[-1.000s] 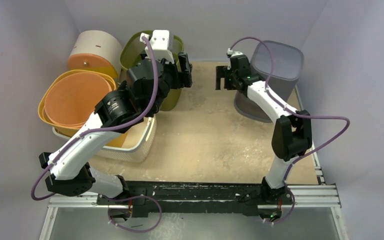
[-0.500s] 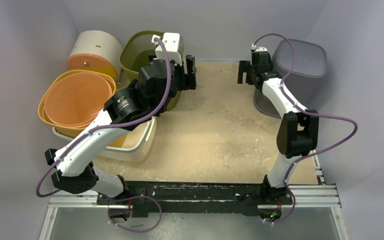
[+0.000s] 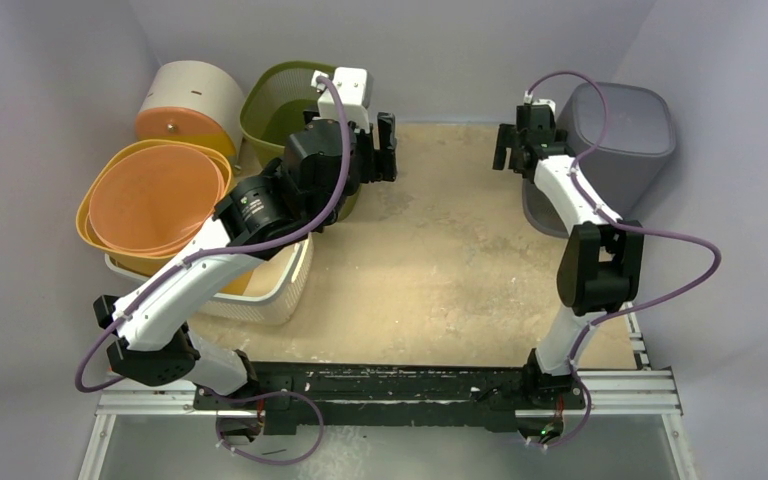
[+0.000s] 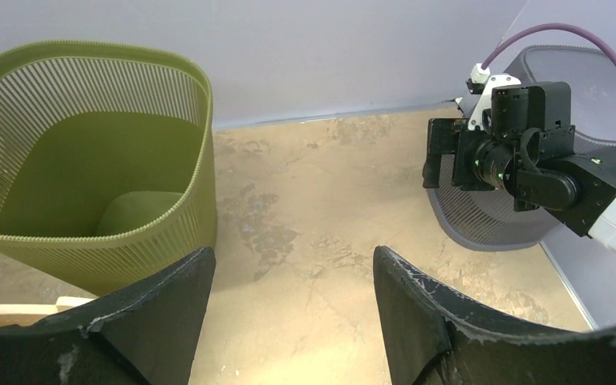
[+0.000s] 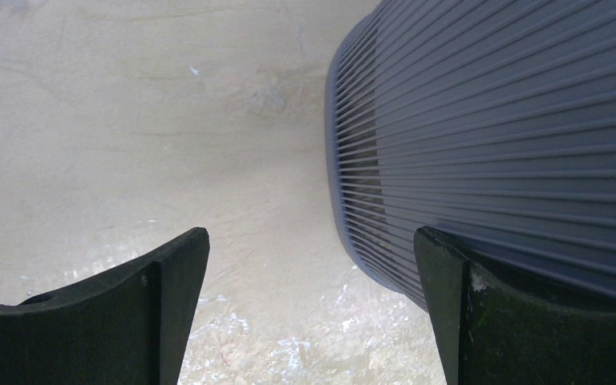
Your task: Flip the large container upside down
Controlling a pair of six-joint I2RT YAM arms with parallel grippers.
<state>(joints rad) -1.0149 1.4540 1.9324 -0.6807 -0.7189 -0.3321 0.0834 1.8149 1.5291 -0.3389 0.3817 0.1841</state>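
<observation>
Right wrist view: the grey container (image 5: 489, 120), apparently inverted, is seen just right of the right gripper (image 5: 309, 241), spread empty. The left gripper (image 4: 293, 253) is likewise held spread, unneeded.

The scuffed beige tabletop (image 3: 440, 270) carries a grey ribbed plastic container (image 3: 625, 125) rim-down just right of the right gripper (image 3: 508, 148), an olive-green ribbed plastic basket (image 3: 280, 105) upright just left of the left gripper (image 3: 385, 148), and a white slatted plastic basket (image 3: 278, 290) nearer and left of that gripper
</observation>
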